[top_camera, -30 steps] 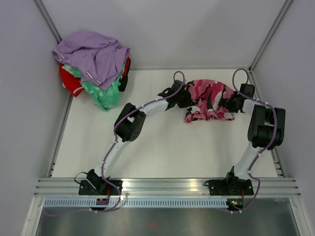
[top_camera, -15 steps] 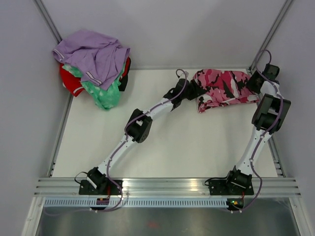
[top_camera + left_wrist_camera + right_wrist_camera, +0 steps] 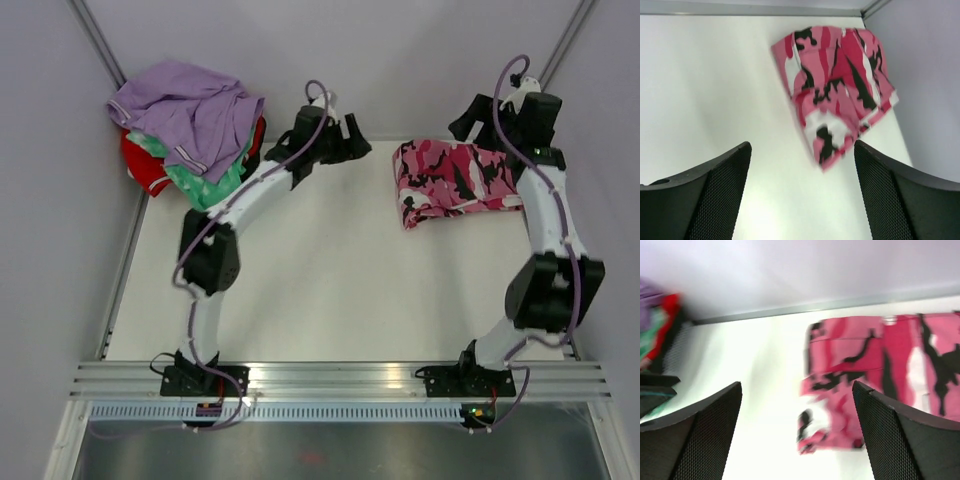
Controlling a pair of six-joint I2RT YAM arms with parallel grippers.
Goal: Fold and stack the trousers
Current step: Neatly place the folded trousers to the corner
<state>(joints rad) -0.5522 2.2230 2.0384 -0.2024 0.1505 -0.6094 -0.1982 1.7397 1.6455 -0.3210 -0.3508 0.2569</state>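
The trousers (image 3: 455, 180), in pink camouflage print, lie folded in a compact bundle at the table's back right, touched by nothing. My left gripper (image 3: 358, 142) hovers to their left near the back edge, open and empty. In the left wrist view the trousers (image 3: 837, 90) lie beyond the open left gripper (image 3: 801, 150). My right gripper (image 3: 462, 122) hangs above the bundle's far edge, open and empty. The right wrist view shows the trousers (image 3: 880, 375), blurred, below and beyond the right gripper (image 3: 797, 387).
A heap of clothes sits in the back left corner: a lavender garment (image 3: 190, 110) over green (image 3: 215, 190) and red (image 3: 145, 170) ones. Pale walls close the back and both sides. The white table (image 3: 330, 290) stretches toward the arm bases.
Both grippers carried the trousers toward the back right, opened and let go. The left arm then swung back to the left; the right arm lifted toward the back wall.
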